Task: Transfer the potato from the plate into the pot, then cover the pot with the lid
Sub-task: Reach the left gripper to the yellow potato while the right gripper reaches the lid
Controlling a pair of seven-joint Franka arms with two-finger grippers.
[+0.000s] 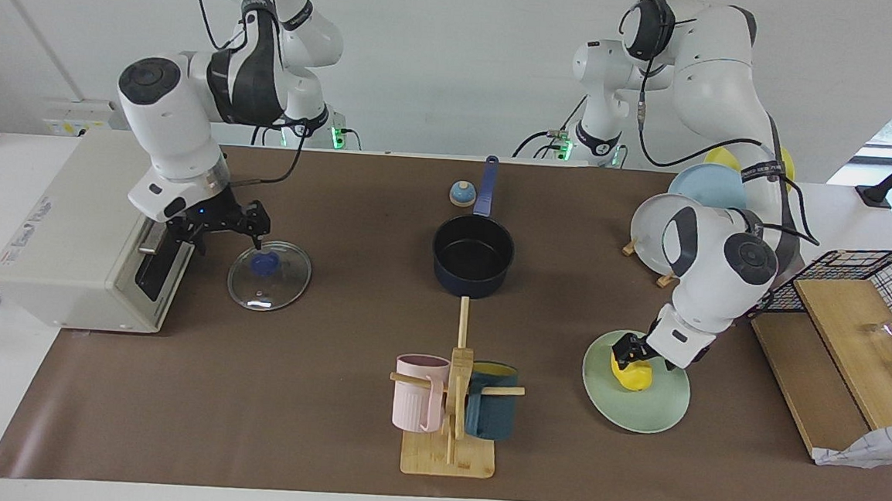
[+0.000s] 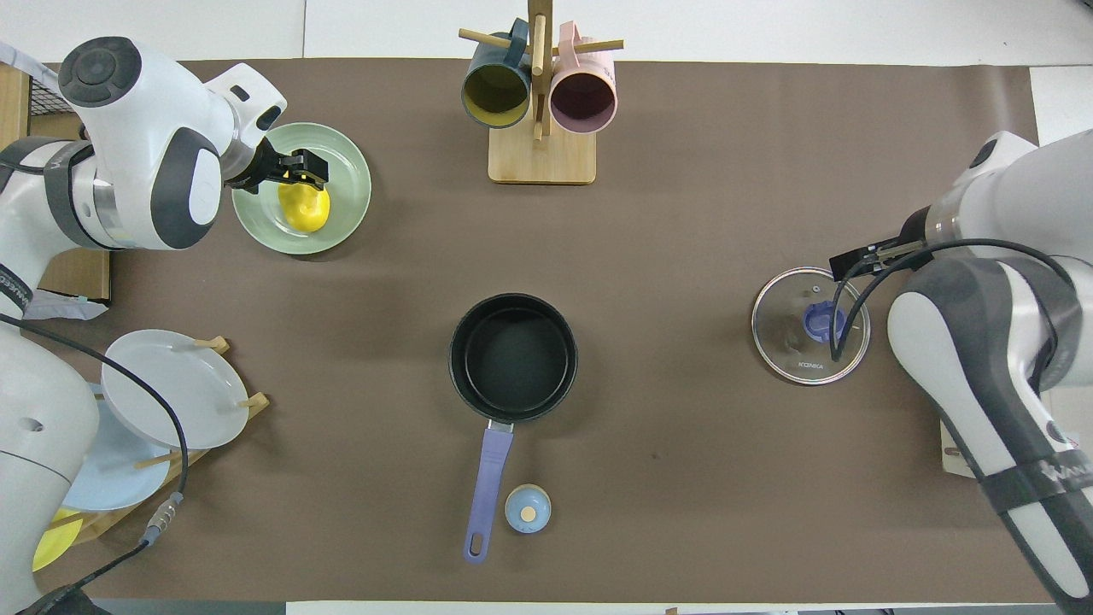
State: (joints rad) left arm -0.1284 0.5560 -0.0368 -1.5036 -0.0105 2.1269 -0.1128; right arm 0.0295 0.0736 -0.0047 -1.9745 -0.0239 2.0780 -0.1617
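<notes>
Beside the white toaster oven (image 1: 75, 235) at the right arm's end of the brown-covered desk (image 1: 312, 413), the right gripper (image 1: 222, 234) hangs with fingers spread over the oven-side rim of the round clear glass lid with the blue knob (image 1: 269, 274), which lies flat on the desk. At mid-desk stands the small dark navy saucepan with a long blue handle (image 1: 473, 256), empty and uncovered. Toward the left arm's end, the small glossy yellow potato (image 1: 634, 374) lies on the round pale mint-green plate (image 1: 637, 413), and the left gripper (image 1: 628, 355) sits low over it with fingers spread, not pinching. The step in hand is judged to be the grasp of the potato. The next move calls for closing the fingers firmly on this smooth lump, lifting it clear of the plate's rim and carrying it over the saucepan's mouth; the lid follows afterwards. The facing view shows how low each gripper hangs and the right fingers' spread. The overhead view hides most of the right gripper under its arm, but shows the saucepan's bare interior.
</notes>
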